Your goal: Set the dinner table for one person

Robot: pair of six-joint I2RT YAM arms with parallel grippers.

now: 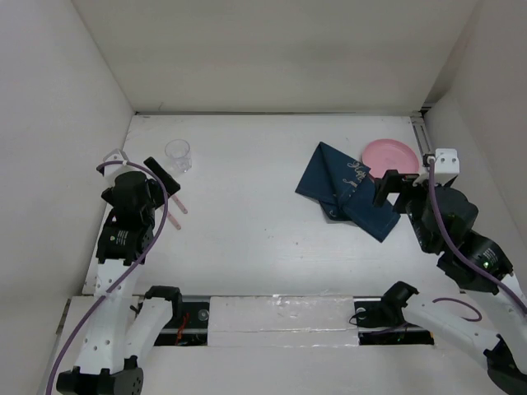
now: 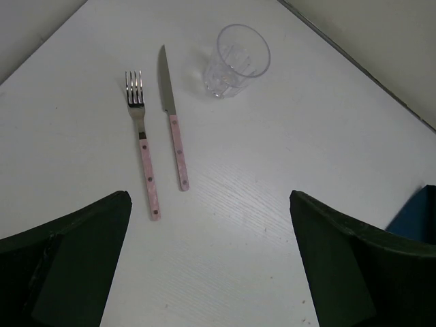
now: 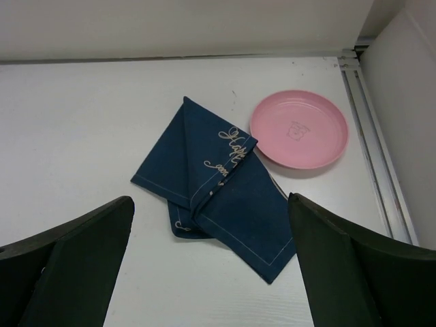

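Left wrist, left gripper [image 2: 208, 204]: jaws spread wide with nothing between them, held back from the cutlery.
Left wrist, cutlery: fork [image 2: 144, 150] and knife [image 2: 174, 122] lie side by side, apart, handles towards the arm. That looks like handy staging, not a place setting.
Left wrist, glass [image 2: 238, 60]: upright just beyond the knife tip, near the back wall.
Right wrist, right gripper [image 3: 211, 204]: gaping and empty, poised short of the cloth.
Right wrist, placemat [image 3: 211, 184]: navy, folded over itself. I'd guess it needs spreading first.
Right wrist, plate [image 3: 298, 128]: pink, touching the placemat's right edge, close to the side rail [image 3: 378, 143].
Top view, dinner table [image 1: 272, 239]: white top filling the enclosure, walled on three sides.
Top view, room: broad bare middle between the arms, and the edges are tighter.
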